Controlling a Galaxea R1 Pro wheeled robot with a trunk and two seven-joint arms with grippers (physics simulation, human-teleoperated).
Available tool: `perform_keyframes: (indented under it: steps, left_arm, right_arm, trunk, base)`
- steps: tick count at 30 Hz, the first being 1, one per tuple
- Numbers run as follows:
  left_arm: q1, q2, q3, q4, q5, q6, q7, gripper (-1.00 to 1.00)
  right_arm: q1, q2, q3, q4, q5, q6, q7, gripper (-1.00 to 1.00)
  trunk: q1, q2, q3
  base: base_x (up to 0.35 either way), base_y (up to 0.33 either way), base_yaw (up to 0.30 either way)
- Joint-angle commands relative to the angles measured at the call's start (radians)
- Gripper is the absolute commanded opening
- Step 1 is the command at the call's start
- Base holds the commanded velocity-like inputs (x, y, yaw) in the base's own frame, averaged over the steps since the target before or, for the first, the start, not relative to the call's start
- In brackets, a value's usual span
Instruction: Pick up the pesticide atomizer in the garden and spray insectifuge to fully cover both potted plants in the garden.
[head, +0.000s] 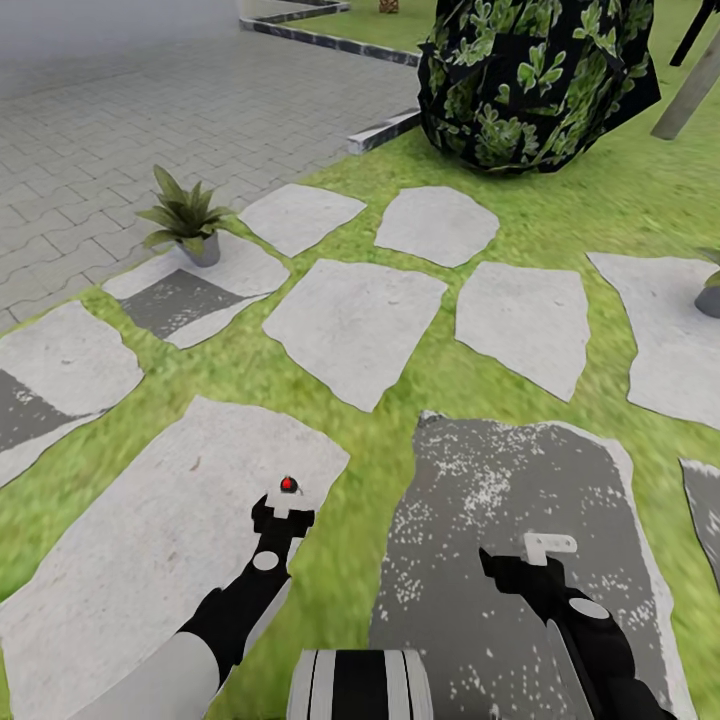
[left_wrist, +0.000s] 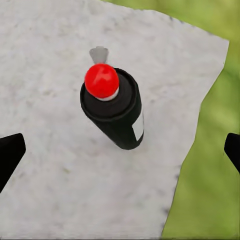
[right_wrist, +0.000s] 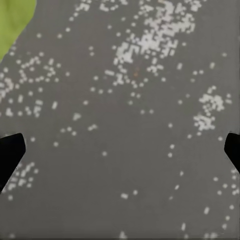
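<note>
The pesticide atomizer stands upright on a pale stepping stone, seen from above with its red top and dark body. In the head view its red top and part of its dark body show, just past my left gripper. That left gripper hovers over the bottle, open, fingertips wide on either side and apart from it. My right gripper is open above a dark speckled stone, holding nothing. One potted plant sits at the far left on a stone. A second pot is cut off by the right edge.
Irregular grey stepping stones lie across the green lawn. A big dark round bush stands ahead at the back. Grey paving spreads at the back left behind a stone kerb. A slanted trunk rises at the far right.
</note>
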Motion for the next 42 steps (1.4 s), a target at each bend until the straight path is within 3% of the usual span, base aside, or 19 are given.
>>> perform_keyframes:
  steps: [1, 7, 42]
  left_arm:
    - [-0.001, 0.001, -0.006, 0.001, 0.009, -0.005, 0.008, 1.0]
    - [-0.001, 0.001, -0.006, 0.0, 0.009, -0.005, 0.008, 1.0]
    - [-0.001, 0.001, -0.004, -0.002, 0.011, -0.005, 0.008, 1.0]
  right_arm:
    - [0.0, 0.0, 0.0, -0.001, 0.0, 0.005, 0.001, 1.0]
    - [0.0, 0.0, 0.0, -0.001, 0.0, 0.005, 0.001, 1.0]
    - [0.0, 0.0, 0.0, -0.001, 0.0, 0.005, 0.001, 1.0]
  trunk:
    - [0.0, -0.001, -0.006]
    - [0.002, -0.001, -0.025]
    - [0.002, -0.001, -0.026]
  base:
    - [0.0, 0.0, 0.0]
    - [0.0, 0.0, 0.0]
    - [0.049, 0.0, 0.0]
